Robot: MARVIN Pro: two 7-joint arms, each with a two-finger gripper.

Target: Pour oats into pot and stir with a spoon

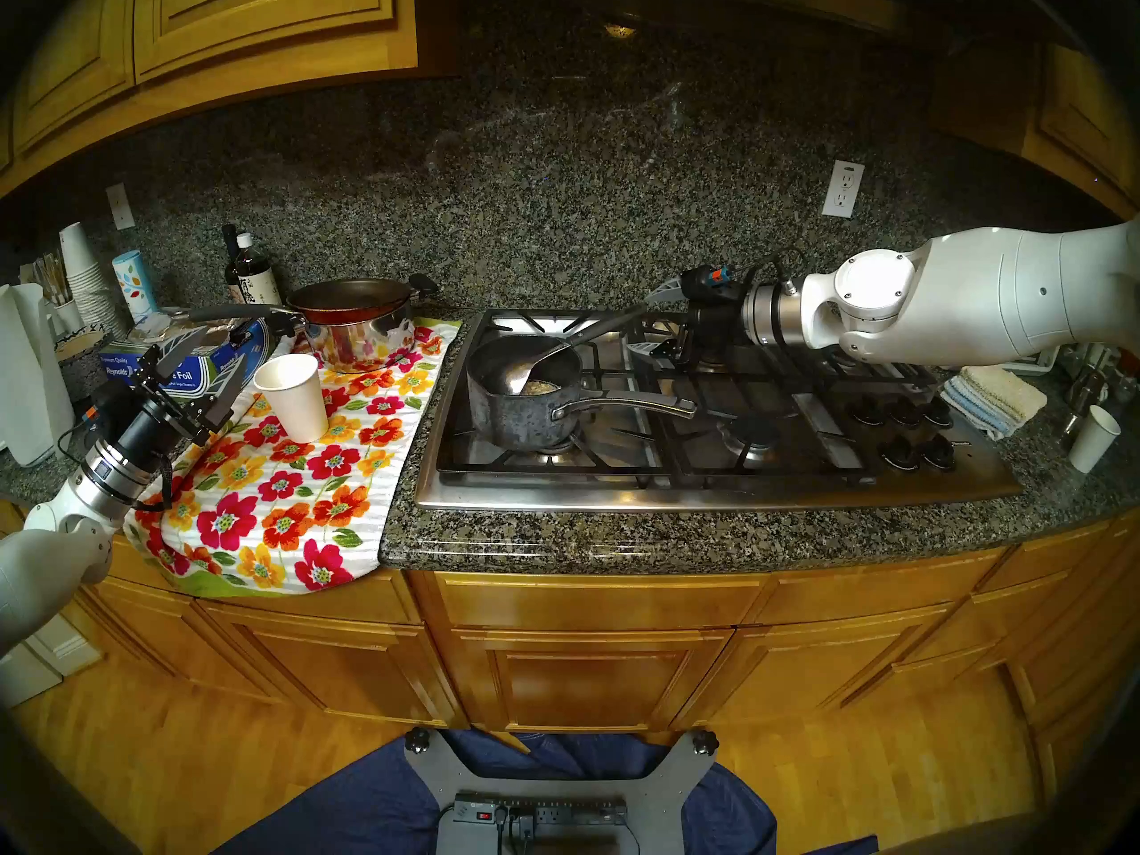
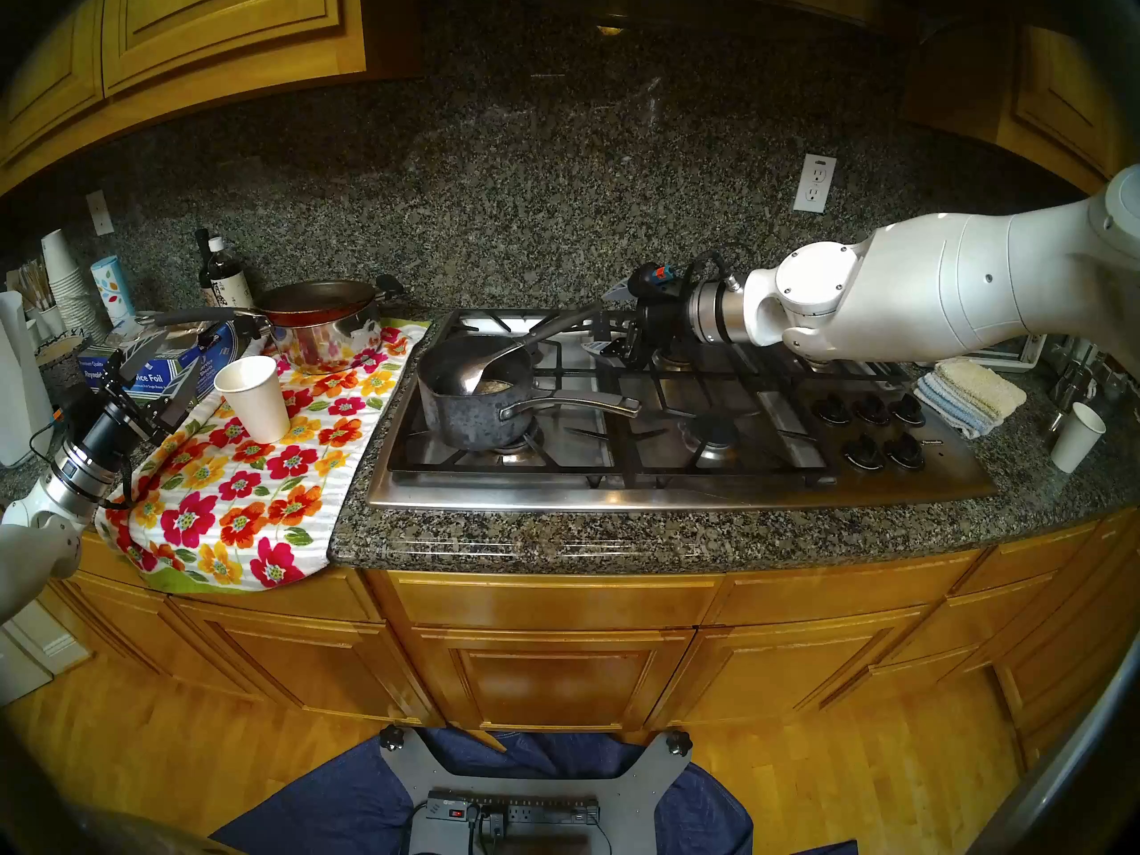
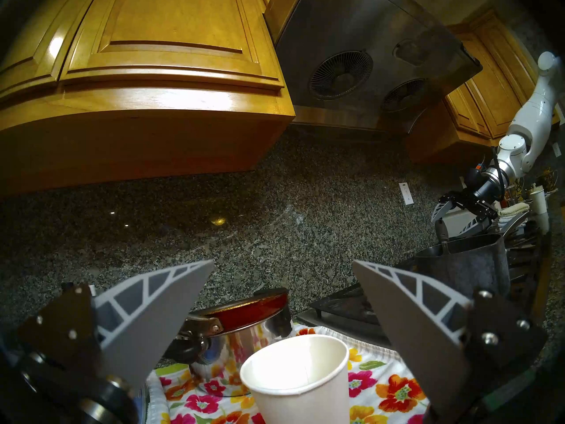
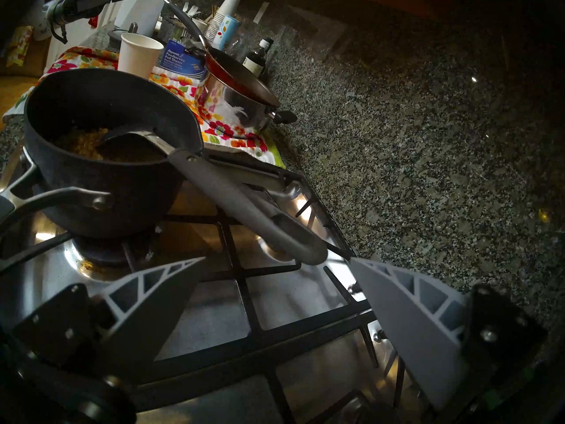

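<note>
Head stereo left view: both hands empty, oats in the pot, spoon left leaning inside.

At frame centre the pot (image 1: 524, 397) sits on the stove (image 1: 709, 459), its long handle turned toward the right so it stays reachable; the oats (image 1: 540, 387) lie in a small heap on its floor. The spoon (image 1: 558, 355) rests bowl-down in the pot, handle propped on the rim and slanting up-right toward the right hand (image 1: 655, 320), whose fingers stand spread just beyond the handle's end, grasping nothing. At lower left the left hand (image 1: 196, 369) hangs released beside the upright paper cup (image 1: 292, 395) on the flowered towel (image 1: 277, 496), which looks empty, so pouring seems done.
</note>
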